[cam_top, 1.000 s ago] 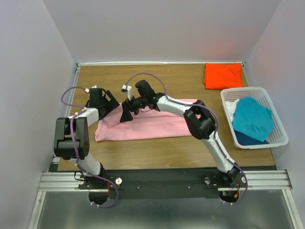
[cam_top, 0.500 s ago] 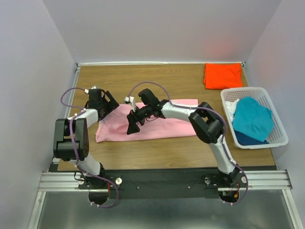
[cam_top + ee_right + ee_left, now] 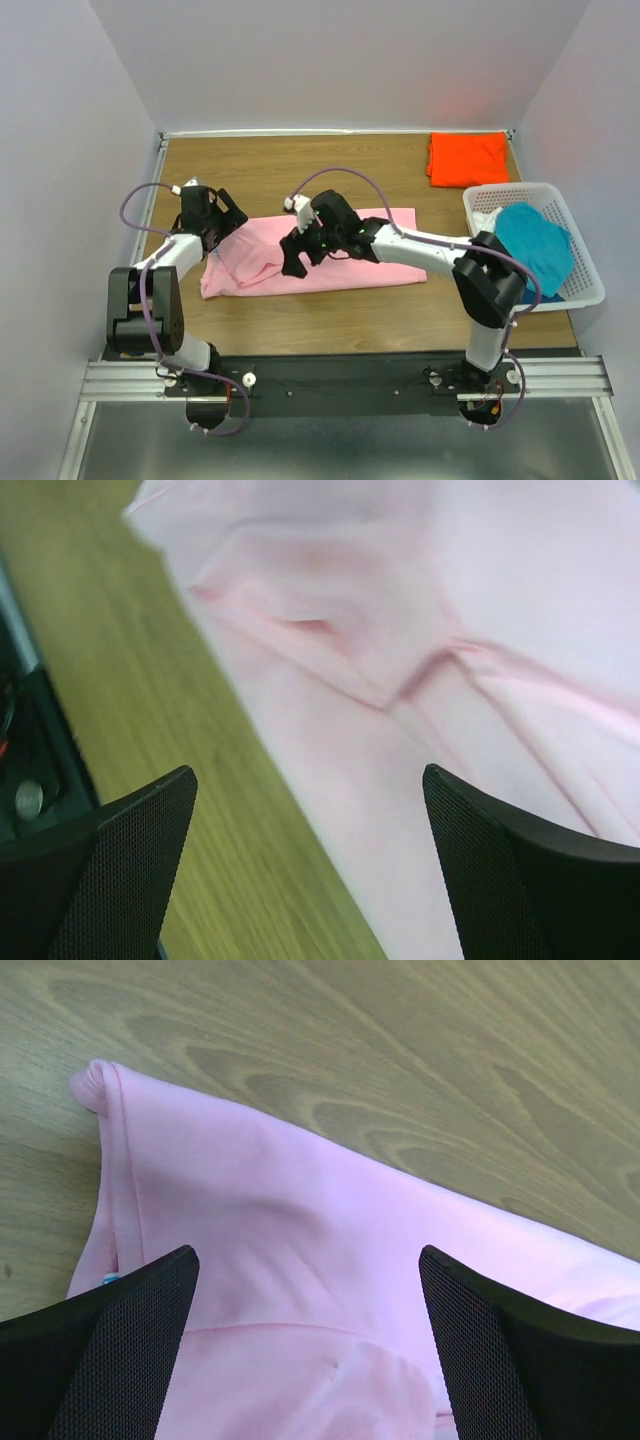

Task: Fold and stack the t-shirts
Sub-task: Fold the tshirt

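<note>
The right gripper (image 3: 294, 262), jaws wide and empty, has slid rightward and nearer over the pink t-shirt (image 3: 365, 268); the left gripper (image 3: 224, 226) stays spread, empty.

Robotics lab test cell: plain pale walls (image 3: 340, 60) box in a wooden tabletop (image 3: 300, 165). A cabled left arm (image 3: 138, 300) and right arm (image 3: 430, 248) are bolted to a metal rail (image 3: 560, 378) at its near edge.

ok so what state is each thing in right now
pink shirt: partly folded, lying flat, not gripped
orange shirt: folded, lying flat
teal shirt: crumpled, in the basket
basket: upright, holding clothes
left fingers: open, over pink shirt
right fingers: open, over pink shirt
</note>
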### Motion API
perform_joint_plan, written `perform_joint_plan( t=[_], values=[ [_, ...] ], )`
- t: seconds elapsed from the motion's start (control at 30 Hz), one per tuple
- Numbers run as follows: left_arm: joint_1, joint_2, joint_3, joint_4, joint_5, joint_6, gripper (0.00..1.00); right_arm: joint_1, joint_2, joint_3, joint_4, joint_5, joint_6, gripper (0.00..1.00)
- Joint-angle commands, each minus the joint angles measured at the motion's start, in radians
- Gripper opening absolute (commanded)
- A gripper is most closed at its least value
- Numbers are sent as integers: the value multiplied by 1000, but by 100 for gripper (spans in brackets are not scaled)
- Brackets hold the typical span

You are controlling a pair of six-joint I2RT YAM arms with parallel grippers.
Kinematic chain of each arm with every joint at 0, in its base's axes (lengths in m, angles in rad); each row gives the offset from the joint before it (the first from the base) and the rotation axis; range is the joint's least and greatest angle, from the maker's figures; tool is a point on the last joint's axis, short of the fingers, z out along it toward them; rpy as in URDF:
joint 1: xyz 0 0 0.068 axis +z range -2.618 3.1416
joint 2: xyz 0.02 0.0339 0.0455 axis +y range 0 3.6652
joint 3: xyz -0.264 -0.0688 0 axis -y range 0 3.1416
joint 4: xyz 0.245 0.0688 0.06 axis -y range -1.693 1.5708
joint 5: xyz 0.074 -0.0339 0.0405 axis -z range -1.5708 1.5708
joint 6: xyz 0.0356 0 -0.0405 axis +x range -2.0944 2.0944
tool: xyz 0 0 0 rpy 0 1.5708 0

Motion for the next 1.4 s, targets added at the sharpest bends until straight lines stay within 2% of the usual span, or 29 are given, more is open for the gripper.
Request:
perform_joint_plan(
  t=[0.0,0.07,0.17,0.23,0.33,0.53,0.67,0.83,0.93,1.03,1.07,1.1,1.13,1.17,1.23,1.27,1.33,1.37],
  values=[
    [-16,-117,-24,-40,-56,0,98,-61,-94,-78,2,324,203,100],
    [-44,-172,-50,-69,-110,-23,98,-126,-147,-142,2,378,269,100],
    [-137,-232,-102,-71,-132,-60,98,-251,-189,-207,1,373,329,100],
    [-192,-241,-124,-68,-135,-77,98,-335,-192,-227,2,375,348,100],
    [-261,-232,-147,-62,-147,-103,98,-395,-177,-238,1,396,348,100],
    [-269,-139,-168,-20,-133,-117,98,-444,-97,-218,1,387,338,100],
    [-269,-30,-116,21,-104,-108,98,-444,-69,-238,1,377,346,100],
    [-271,131,46,-29,-159,-98,98,-444,-127,-323,-1,340,403,100],
    [-271,266,187,-19,-115,-83,98,-441,-181,-414,-4,324,446,100],
    [-286,422,391,-55,-89,-62,98,-420,-270,-512,-4,324,502,100],
    [-286,465,504,-77,-58,-56,98,-406,-298,-538,-4,337,527,100],
    [-289,555,566,-92,-49,-36,98,-388,-342,-570,-2,338,539,100],
    [-289,605,632,-113,-15,-25,98,-327,-364,-619,-4,350,553,100],
    [-292,655,783,-200,-3,-19,98,-291,-379,-648,-4,353,562,100],
    [-318,766,900,-241,3,9,98,-205,-414,-681,-4,328,582,100],
    [-327,794,998,-274,0,14,98,-106,-420,-699,-4,320,590,100],
    [-355,870,1089,-301,37,41,98,35,-428,-701,-2,301,585,100],
    [-364,894,1173,-333,43,47,98,72,-427,-687,-2,292,579,100]
  ],
)
